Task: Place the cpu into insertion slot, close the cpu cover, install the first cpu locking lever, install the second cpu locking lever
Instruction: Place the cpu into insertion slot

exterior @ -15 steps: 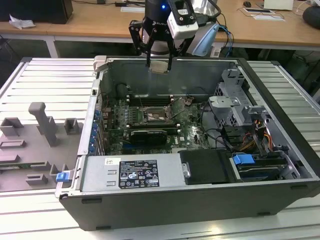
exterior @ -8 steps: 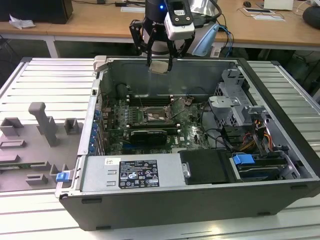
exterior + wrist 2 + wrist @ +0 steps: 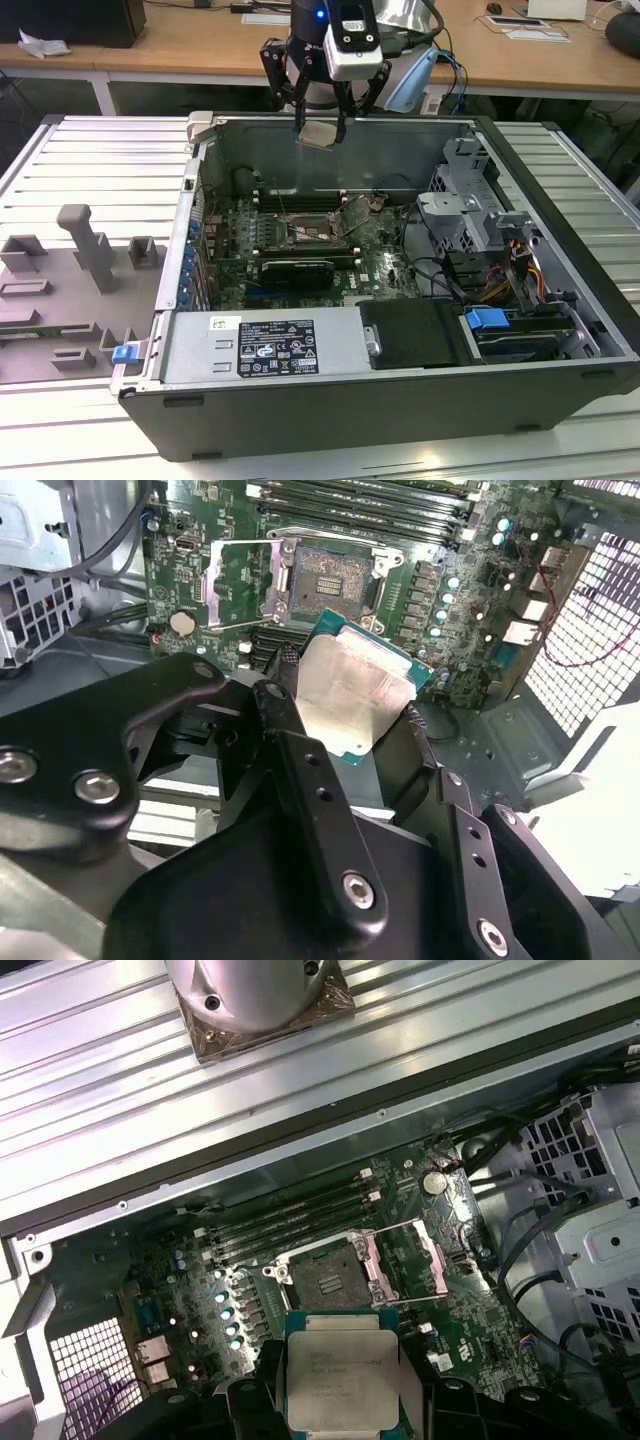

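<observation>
Exterior view first: your gripper [image 3: 321, 128] hangs high over the far wall of the open computer case [image 3: 560, 330], jaws clamped on the cpu [image 3: 318, 136], which sits a bit tilted between them. The insertion slot [image 3: 312, 232] is down on the motherboard, well apart from the chip. Riding that high makes sense to me, since it keeps the chip clear of the case walls and of the long black card [image 3: 295, 270] lying just in front of the slot.

In the second wrist view you get the grip itself. The fingers [image 3: 300, 745] pinch the cpu [image 3: 350, 695] by two opposite edges, metal top toward the camera. My guess is that's so nothing touches the contact side. Beyond it the insertion slot [image 3: 335, 580] is bare, and the cpu cover [image 3: 240, 580] is swung open to one side, out of the way so the chip can go straight in.

In the first wrist view the cpu [image 3: 340, 1380] hangs near the camera with the insertion slot [image 3: 325, 1275] past it on the board, nothing seated in it. The cpu cover [image 3: 400, 1260] lies just beside the slot, and the memory slots [image 3: 290, 1220] run along the far side. I think I see thin lever wires around the slot, but honestly I can't tell how they're sitting. So nothing's placed yet and the cover isn't closed.
</observation>
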